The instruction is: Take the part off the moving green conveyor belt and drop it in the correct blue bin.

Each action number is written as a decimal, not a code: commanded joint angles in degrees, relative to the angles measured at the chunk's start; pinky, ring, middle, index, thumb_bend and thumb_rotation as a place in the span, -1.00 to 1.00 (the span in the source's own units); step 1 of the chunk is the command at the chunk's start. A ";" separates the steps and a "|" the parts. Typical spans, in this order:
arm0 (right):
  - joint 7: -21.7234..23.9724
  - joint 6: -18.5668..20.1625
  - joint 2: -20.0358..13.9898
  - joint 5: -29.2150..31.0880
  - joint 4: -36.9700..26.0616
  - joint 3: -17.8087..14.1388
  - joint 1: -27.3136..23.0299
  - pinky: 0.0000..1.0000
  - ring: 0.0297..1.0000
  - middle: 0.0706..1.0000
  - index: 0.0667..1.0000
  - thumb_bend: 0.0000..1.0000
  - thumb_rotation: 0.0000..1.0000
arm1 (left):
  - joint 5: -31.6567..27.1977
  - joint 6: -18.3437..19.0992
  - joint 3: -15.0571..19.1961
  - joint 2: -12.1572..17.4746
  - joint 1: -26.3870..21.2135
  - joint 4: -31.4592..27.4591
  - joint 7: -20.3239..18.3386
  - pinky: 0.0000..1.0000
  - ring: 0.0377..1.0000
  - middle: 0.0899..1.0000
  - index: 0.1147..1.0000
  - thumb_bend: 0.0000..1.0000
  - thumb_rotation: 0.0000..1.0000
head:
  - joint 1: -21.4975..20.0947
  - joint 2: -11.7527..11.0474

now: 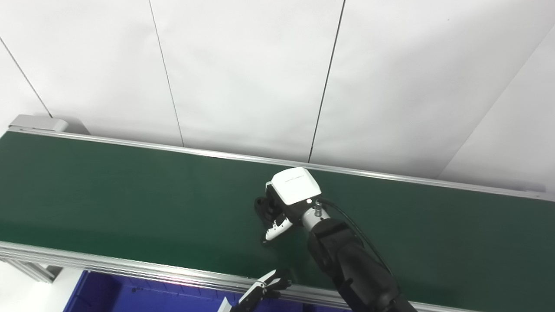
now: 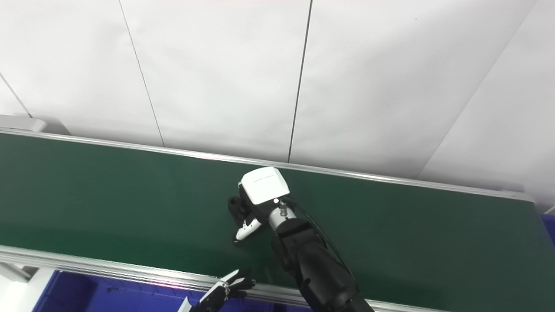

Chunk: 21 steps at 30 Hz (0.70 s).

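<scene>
The green conveyor belt (image 1: 108, 195) runs across the view from left to right. My right hand (image 1: 284, 203) reaches over its middle with the white back of the hand facing up. Its fingers (image 1: 277, 227) curl down onto the belt and are still open around a small black part (image 1: 260, 207), most of which is hidden under the hand. My left hand (image 1: 260, 292) hovers low at the belt's near rail with its fingers spread and nothing in it.
A blue bin (image 1: 130, 294) lies below the belt's near metal rail (image 1: 108, 260) at the bottom left. A sliver of another blue bin (image 2: 549, 222) shows at the belt's right end. White wall panels stand behind the far rail (image 1: 390, 175).
</scene>
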 commanded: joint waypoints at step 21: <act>0.92 2.02 -2.10 0.36 -1.33 1.41 2.12 -0.87 -0.80 -0.72 -0.12 0.04 -0.76 | 2.62 -1.79 -0.22 -0.67 1.59 -2.94 -0.26 0.49 0.56 0.54 0.72 0.68 0.31 | -0.43 0.99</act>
